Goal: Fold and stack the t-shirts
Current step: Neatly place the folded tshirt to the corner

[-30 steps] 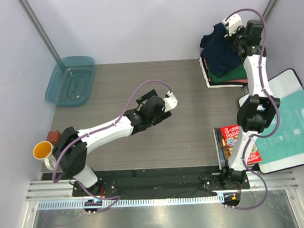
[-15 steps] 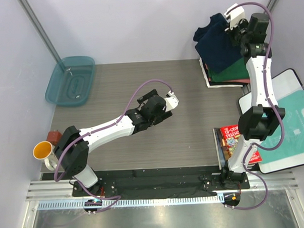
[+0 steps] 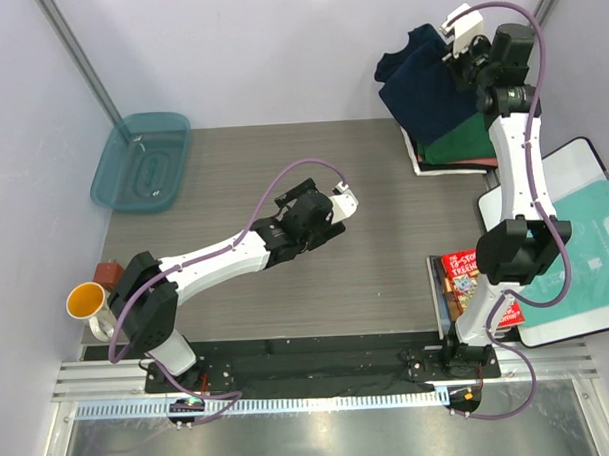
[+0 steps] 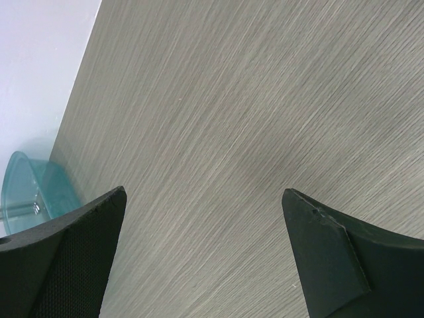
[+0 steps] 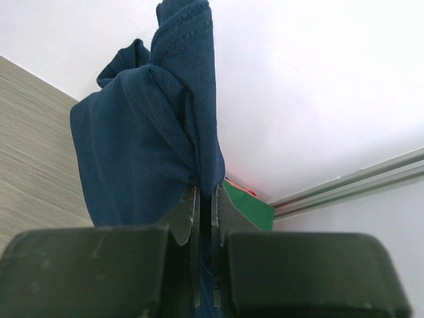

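Top external view: at upper right the right claw (image 5: 205, 193) pinches the navy shirt (image 3: 420, 89) over the stack (image 3: 469, 142), while mid-frame the left claw (image 4: 204, 199) gapes wide, empty, above the worktop (image 3: 385, 235).

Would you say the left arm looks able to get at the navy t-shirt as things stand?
Doubtful. Nothing on the table blocks the way, but the left gripper hangs open over mid-table, its arm well extended, while the navy t-shirt dangles from the right gripper at the far right corner.
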`<state>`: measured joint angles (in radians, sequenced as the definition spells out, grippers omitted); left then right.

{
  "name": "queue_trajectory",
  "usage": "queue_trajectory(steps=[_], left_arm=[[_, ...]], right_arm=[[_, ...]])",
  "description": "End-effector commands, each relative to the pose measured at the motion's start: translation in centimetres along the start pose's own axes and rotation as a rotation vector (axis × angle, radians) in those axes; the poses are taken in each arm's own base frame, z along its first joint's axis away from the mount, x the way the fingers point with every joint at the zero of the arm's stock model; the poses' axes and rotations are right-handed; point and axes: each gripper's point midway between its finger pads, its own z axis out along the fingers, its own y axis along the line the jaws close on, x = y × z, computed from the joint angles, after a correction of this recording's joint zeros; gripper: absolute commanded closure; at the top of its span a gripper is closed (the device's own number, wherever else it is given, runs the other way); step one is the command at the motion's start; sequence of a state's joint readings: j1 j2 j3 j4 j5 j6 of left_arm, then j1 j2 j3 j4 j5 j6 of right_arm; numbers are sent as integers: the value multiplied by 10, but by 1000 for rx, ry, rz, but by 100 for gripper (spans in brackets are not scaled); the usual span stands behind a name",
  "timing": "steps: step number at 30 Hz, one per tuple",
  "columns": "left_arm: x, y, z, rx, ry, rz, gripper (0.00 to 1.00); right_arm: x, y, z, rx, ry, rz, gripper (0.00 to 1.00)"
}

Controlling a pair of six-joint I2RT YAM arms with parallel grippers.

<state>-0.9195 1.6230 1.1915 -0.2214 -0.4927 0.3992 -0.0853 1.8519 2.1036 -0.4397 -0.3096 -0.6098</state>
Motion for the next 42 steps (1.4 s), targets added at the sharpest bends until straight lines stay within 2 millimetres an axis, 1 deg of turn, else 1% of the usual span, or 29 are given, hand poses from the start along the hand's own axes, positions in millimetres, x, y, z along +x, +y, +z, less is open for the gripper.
queue_trajectory(steps=[1,7,11,13,14,17,18,20,21,22,24,32,37,42], left_arm=[[-19,9,-1,-16,-49,-40,0],[-17,9,0,-21,-45,-33,0],[-16,9,1,-23,-43,-32,0],[-15,10,1,-25,-41,-34,0],[-14,10,2,-27,-39,-36,0],[-12,13,2,-32,-37,-40,0],[-11,14,2,-33,-34,-39,0],[-9,15,3,-35,-29,-42,0],[-9,16,3,-37,-30,-45,0],[-7,15,3,-37,-27,-46,0],[-6,16,4,-38,-24,-49,0],[-2,19,6,-43,-14,-51,0],[-3,20,7,-44,-13,-50,0],[-4,21,8,-45,-13,-51,0]], right_arm=[[-45,-16,-13,58,-125,-25,99],[-23,-11,5,47,-85,-31,99],[-2,-8,20,41,-49,-39,99],[3,-7,25,40,-39,-45,99],[11,-6,31,36,-25,-42,99],[25,-6,40,36,-3,-45,99],[37,-5,47,32,16,-42,99],[45,-9,51,50,30,-48,99],[54,-9,55,53,45,-49,99],[56,-10,57,58,48,-58,99],[65,-13,60,70,68,-61,99],[87,-23,64,111,120,-98,99],[100,-38,61,171,166,-135,99],[120,-48,59,207,211,-151,99]])
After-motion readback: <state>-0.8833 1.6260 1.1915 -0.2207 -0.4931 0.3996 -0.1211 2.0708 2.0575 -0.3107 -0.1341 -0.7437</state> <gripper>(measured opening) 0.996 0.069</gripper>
